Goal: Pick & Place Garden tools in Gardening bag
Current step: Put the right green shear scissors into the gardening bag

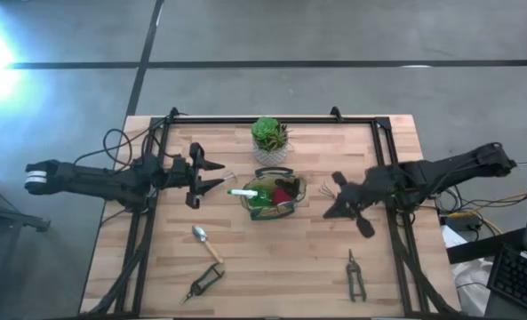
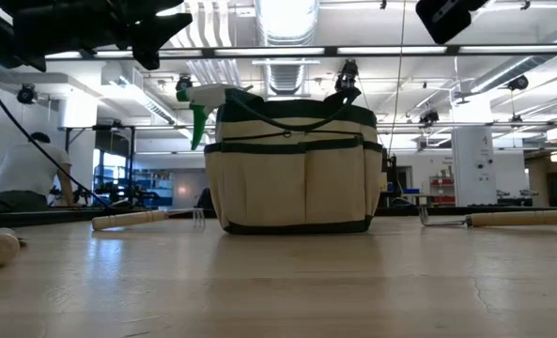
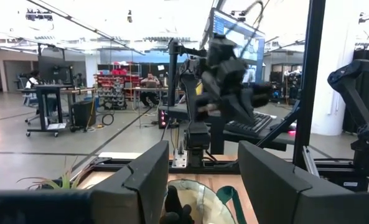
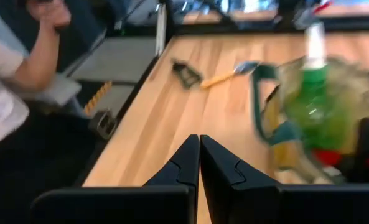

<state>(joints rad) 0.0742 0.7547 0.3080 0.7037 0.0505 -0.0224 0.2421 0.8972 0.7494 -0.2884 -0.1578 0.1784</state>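
Observation:
The tan gardening bag [image 1: 272, 196] with green trim stands upright mid-table [image 2: 297, 174]. A green-and-white tool [image 1: 245, 192] and a red-and-black item [image 1: 285, 194] stick out of it. A wooden-handled rake fork [image 2: 132, 220] lies on the table left of the bag, and another wooden-handled tool [image 2: 503, 219] lies right of it. A silver trowel [image 1: 205, 242] and two black pruners [image 1: 203, 284] [image 1: 355, 276] lie on the near half of the table. My left gripper [image 1: 219, 175] is open and empty, raised just left of the bag [image 3: 203, 186]. My right gripper [image 1: 327, 213] is shut and empty, raised right of the bag [image 4: 198, 165].
A green plant in a white pot [image 1: 270, 140] stands behind the bag near the far edge. A black frame [image 1: 272, 121] runs along the table's far edge and both sides. A person's arm [image 4: 28, 56] shows beyond the table's near edge in the right wrist view.

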